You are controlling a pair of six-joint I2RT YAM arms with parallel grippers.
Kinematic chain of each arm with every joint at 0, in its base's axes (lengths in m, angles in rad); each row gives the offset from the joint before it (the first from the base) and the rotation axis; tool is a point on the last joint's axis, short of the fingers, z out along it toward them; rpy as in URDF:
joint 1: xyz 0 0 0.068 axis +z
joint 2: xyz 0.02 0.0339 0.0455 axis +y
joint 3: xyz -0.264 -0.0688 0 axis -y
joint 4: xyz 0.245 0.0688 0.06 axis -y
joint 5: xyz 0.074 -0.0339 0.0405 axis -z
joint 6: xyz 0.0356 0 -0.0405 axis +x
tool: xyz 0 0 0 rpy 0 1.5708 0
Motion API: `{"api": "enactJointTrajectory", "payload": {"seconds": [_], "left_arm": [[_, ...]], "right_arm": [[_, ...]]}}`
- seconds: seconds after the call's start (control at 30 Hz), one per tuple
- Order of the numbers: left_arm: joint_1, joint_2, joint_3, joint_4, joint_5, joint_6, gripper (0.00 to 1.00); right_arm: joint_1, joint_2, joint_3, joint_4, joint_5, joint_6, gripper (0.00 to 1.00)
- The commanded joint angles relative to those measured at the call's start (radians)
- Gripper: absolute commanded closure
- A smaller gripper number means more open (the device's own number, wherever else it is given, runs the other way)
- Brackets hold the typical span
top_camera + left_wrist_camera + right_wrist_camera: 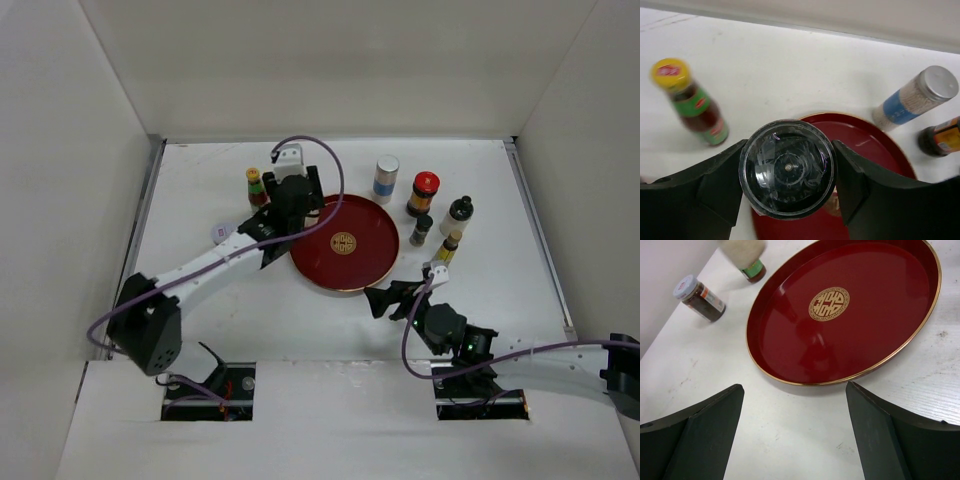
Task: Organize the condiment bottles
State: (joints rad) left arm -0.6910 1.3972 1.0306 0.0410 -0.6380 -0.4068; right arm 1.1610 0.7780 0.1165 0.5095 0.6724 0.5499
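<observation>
My left gripper (788, 167) is shut on a dark bottle with a clear round cap (787, 168), seen from above, with a finger pressed against each side. It is held over the left rim of the red tray (875, 150). In the top view the left gripper (288, 203) sits at that rim, and the bottle it holds is hidden under the wrist. A yellow-capped bottle (257, 187) stands just left of it. My right gripper (384, 298) is open and empty near the tray's front edge (805, 382). Right of the tray stand a silver-capped bottle (386, 178), a red-capped jar (423, 192) and three smaller bottles (449, 228).
A small jar (222, 233) stands upright left of the tray, and the right wrist view also shows this jar (700, 297). A blurred bottle (747, 257) is at that view's top edge. White walls enclose the table on three sides.
</observation>
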Motion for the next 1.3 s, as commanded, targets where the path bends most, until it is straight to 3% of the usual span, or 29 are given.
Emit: {"api": "enactJointTrajectory", "payload": {"seconds": [0.0,0.27,0.5,0.57,0.63,0.73,0.83,1.13,1.27], "left_arm": [[0.003,0.123,0.110,0.109,0.063,0.017,0.67],[0.006,0.393,0.336,0.145,0.152,0.031,0.68],[0.002,0.523,0.414,0.166,0.155,0.048,0.67],[0.000,0.539,0.416,0.160,0.153,0.051,0.59],[-0.003,0.540,0.410,0.155,0.153,0.051,0.44],[-0.014,0.507,0.387,0.154,0.146,0.059,0.21],[-0.021,0.419,0.344,0.154,0.117,0.072,0.11],[0.038,0.008,0.091,0.054,0.049,0.045,0.14],[0.110,-0.089,0.037,-0.021,-0.003,0.052,0.18]], "right_arm": [[0.006,-0.011,0.000,0.060,-0.010,0.007,0.11],[0.009,-0.022,-0.006,0.061,-0.002,0.007,0.10],[0.009,-0.037,-0.012,0.057,0.001,0.007,0.10],[0.007,-0.042,-0.014,0.055,0.003,0.007,0.10],[0.006,-0.048,-0.015,0.055,0.004,0.007,0.09],[0.004,-0.052,-0.017,0.054,0.009,0.008,0.09],[0.004,-0.055,-0.018,0.054,0.012,0.008,0.09],[0.007,-0.033,-0.011,0.058,0.010,0.008,0.08],[0.007,-0.026,-0.009,0.061,0.009,0.007,0.07]]}}
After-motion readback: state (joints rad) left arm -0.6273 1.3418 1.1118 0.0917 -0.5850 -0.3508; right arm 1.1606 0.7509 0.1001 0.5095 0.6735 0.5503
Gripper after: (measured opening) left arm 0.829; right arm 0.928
